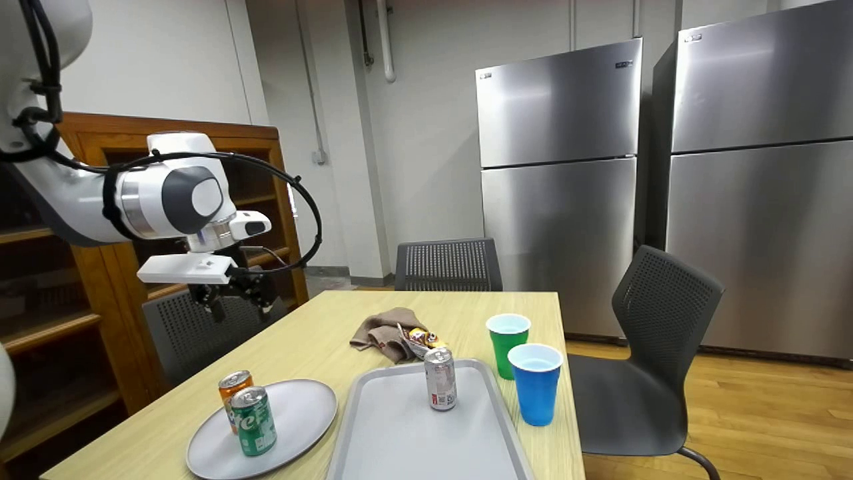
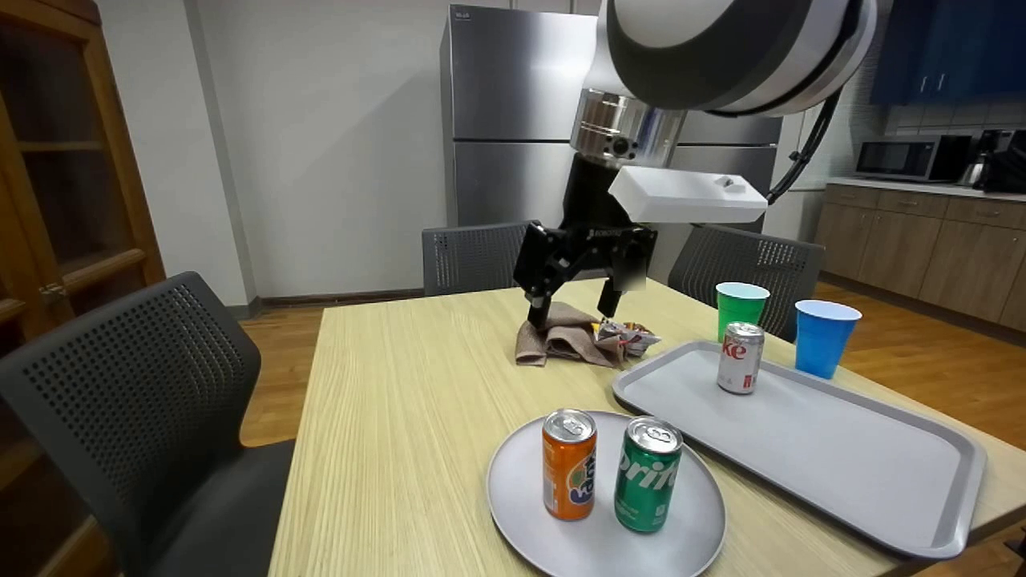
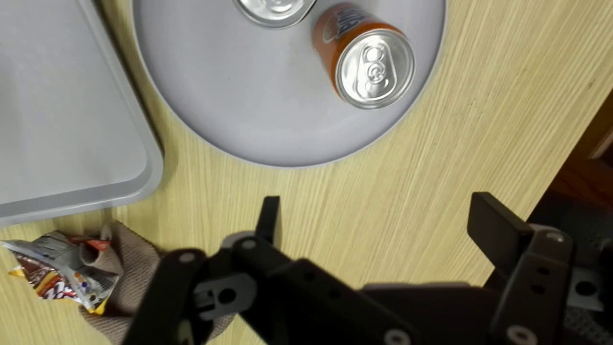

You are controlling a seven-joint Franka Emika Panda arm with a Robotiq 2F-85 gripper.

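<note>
Cans [image 2: 570, 469] x3: 2 on plate [image 2: 601, 553], 1 on tray [image 2: 834, 449]; 2 cups [image 2: 826, 340]; end effector [image 2: 574, 308] spread abv tbl [image 2: 417, 401].

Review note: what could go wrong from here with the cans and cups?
The orange can and the green can stand close together on the plate, so the open gripper might knock one if it reached for the other. The blue cup stands near the edge of the table; a bump could send it off.
</note>
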